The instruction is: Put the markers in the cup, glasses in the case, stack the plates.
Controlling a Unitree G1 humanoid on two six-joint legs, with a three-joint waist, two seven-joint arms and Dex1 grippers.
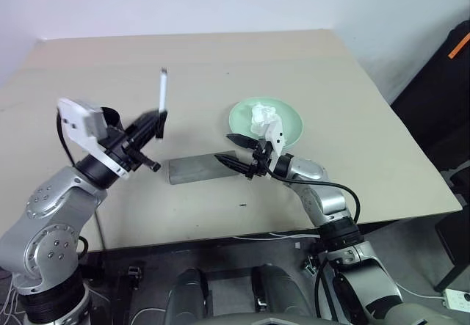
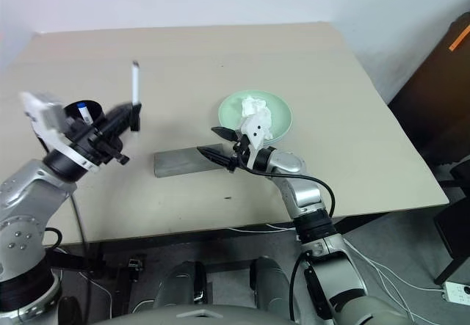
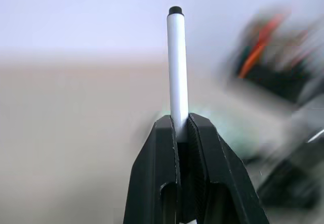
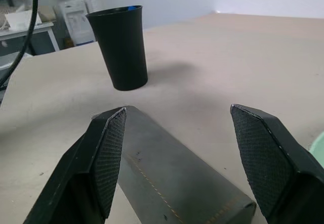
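Left gripper [image 1: 160, 125] is clamped on one marker [image 1: 163, 90], held upright above the table [image 1: 352, 156] in the left eye view, its long axis near vertical. Right gripper [image 1: 240, 152] sits with jaws apart over the end of the grey case [image 1: 194, 169], right beside the one mint green plate [image 1: 288, 123], which has a crumpled white tissue [image 1: 261, 116] on it. Moving to the right eye view, the black cup [image 2: 78, 111] is tucked just behind the left wrist, with what looks like a second marker [image 2: 85, 110], blue-capped, already standing inside. So the cup lies back and to the robot's left of the raised marker, and the left arm is clearly the nearer one. Left wrist view: both black fingers [image 3: 154, 173] pinched on the white barrel, dark tip pointing away. Right wrist view: wide-open pads [image 4: 111, 153] straddling the case, cup standing well beyond. Count: two markers, one cup, one case, one plate.
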